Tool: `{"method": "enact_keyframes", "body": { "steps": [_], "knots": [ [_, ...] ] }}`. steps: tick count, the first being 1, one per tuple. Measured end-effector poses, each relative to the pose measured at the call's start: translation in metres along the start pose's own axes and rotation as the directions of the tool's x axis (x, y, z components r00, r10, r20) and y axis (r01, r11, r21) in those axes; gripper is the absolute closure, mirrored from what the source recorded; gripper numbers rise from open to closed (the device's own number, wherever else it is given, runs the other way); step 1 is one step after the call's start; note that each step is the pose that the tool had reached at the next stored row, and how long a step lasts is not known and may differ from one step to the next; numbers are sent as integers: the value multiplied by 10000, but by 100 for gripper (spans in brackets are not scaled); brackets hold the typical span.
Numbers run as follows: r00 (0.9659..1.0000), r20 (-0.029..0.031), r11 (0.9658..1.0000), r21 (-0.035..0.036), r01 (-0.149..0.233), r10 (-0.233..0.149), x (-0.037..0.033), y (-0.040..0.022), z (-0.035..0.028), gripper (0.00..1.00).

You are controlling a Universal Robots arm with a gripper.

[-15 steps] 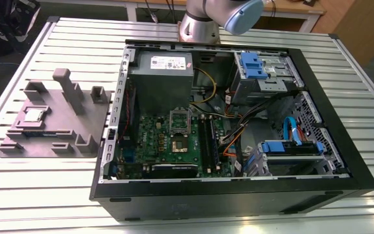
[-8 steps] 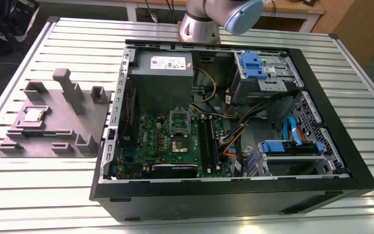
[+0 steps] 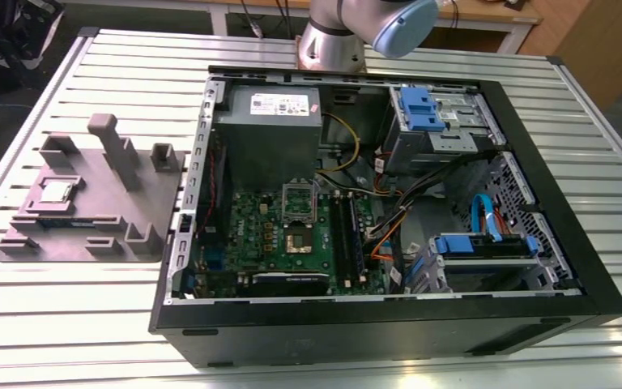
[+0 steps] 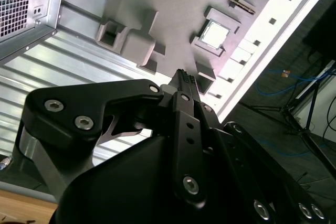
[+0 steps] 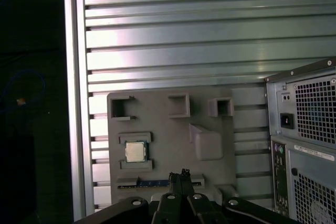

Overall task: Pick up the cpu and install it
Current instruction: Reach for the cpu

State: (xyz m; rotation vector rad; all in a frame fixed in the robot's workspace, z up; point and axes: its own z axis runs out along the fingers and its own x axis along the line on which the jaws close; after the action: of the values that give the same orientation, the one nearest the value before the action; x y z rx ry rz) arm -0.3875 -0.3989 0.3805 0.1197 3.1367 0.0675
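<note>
— Grey moulded tray [image 3: 127,203]: what's in it?
— The cpu [image 3: 54,192], flat in a square recess, metal top up, edges parallel to the tray's. It is square, with no long axis.
— And the gripper [image 5: 178,174]?
— Clenched on nothing, well apart from the cpu.

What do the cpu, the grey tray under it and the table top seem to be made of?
The cpu: a metal lid, silvery with a dull sheen. The tray: probably moulded plastic, an even matte grey without glare. The table top: likely aluminium slats, with bright streaked reflections along the ribs.
</note>
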Motion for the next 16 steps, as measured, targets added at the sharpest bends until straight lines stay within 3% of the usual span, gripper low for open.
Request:
{"method": "enact_keyframes", "body": {
  "steps": [16],
  "knots": [
    [10000, 1, 10000, 0, 0, 0, 32, -3, 0, 90]
  ]
}}
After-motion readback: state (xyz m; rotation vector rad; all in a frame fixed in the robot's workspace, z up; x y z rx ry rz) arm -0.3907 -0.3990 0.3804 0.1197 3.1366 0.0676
